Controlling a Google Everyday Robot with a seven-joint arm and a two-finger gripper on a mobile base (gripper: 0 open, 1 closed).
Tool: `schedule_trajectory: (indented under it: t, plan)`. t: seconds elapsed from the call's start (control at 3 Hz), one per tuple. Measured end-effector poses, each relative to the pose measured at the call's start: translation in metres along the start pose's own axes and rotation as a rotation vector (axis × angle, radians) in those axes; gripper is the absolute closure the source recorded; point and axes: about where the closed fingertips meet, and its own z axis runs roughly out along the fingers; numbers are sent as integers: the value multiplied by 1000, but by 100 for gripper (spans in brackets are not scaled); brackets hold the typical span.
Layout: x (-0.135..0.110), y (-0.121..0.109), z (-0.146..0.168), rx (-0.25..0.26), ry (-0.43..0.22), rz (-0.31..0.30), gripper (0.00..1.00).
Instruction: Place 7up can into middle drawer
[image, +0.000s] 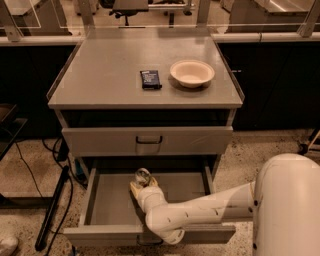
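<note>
Camera view: the gripper (141, 184) grips the 7up can (143, 175) inside the open middle drawer (107, 200). Above it sits the grey cabinet top (100, 75); speckled floor (247, 152) lies to its right.

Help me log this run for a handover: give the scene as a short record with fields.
gripper: reaching down into the open middle drawer, at the can
7up can: at the gripper's tip, inside the drawer near its back
middle drawer: pulled open
upper drawer: closed
cabinet top: holds cream bowl and dark packet, side by side, not touching
</note>
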Motion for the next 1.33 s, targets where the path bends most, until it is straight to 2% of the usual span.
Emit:
schedule_trajectory:
  t: [0.67, 1.0, 1.33]
  plan:
    - [1, 1, 3, 13, -4, -37, 100]
    - [-1, -11, 23, 47, -20, -23, 100]
    - [4, -11, 27, 51, -13, -21, 100]
